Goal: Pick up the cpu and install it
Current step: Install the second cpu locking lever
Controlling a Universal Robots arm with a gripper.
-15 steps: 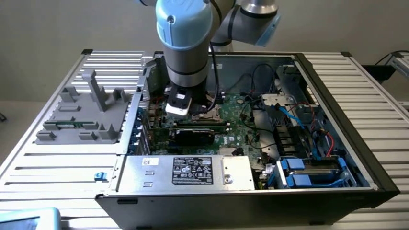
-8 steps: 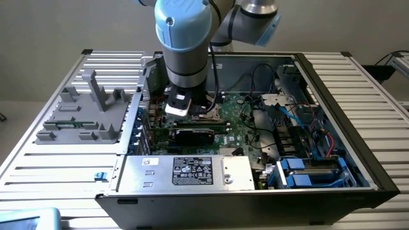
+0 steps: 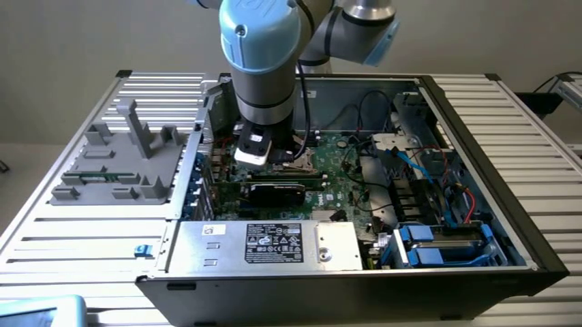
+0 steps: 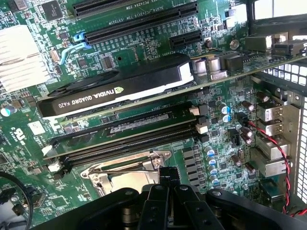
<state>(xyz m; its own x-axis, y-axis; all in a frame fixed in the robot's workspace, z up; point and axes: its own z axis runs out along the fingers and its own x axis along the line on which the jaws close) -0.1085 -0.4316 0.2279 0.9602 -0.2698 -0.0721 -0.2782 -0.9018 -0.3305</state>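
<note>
Motherboard fills the frame, closed gripper [image 4: 168, 191] low-center right over the socket [image 4: 127, 175], looks like seating the cpu, alignment matters.

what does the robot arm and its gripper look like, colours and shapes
The arm is a thick round tube in silver-grey metal with light blue caps on its joints and a dark band near the lower end. A small white block sits at the wrist. The gripper is matte black, with chunky linked fingers that narrow toward the tips.
</note>
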